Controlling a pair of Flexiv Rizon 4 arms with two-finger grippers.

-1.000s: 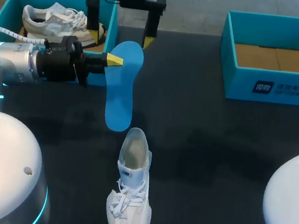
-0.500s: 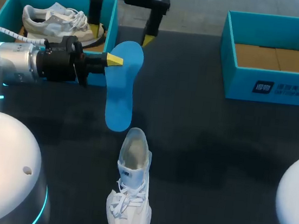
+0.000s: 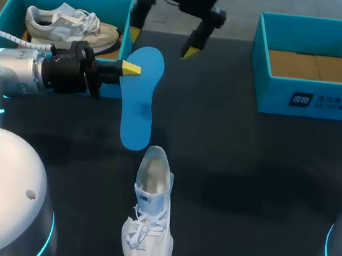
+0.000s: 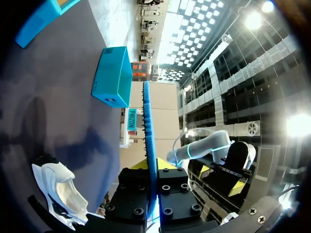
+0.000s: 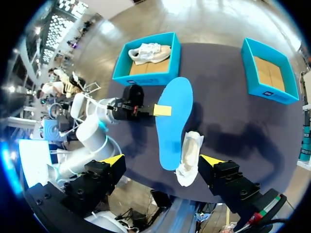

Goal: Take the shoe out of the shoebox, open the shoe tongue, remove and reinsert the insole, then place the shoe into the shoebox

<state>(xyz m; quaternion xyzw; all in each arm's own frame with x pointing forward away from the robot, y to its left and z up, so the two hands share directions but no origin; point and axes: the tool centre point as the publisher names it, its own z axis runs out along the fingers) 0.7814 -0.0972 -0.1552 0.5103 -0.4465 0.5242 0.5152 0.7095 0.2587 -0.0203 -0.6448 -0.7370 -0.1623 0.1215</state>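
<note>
**Insole out, clamped in your left gripper; two teal boxes at the far edge**

Taking the head view as your clock face, your left gripper sits at about 10 o'clock, its yellow-tipped fingers closed on the blue insole near its wide end. The insole's narrow end points toward 6 o'clock. From the left wrist you see the insole edge-on, running straight out between the fingers.

The white shoe lies on the dark table at 6 o'clock. Its opening is turned toward the insole's narrow end, just beside it.

The far-left shoebox at 10 o'clock holds a beige-and-white shoe lying on its side. The far-right shoebox at 2 o'clock holds a brown cardboard liner.

Your right gripper hangs at 12 o'clock between the two boxes, jaws spread wide and gripping nothing. From its wrist view it looks down on the insole, the white shoe and both boxes.
</note>
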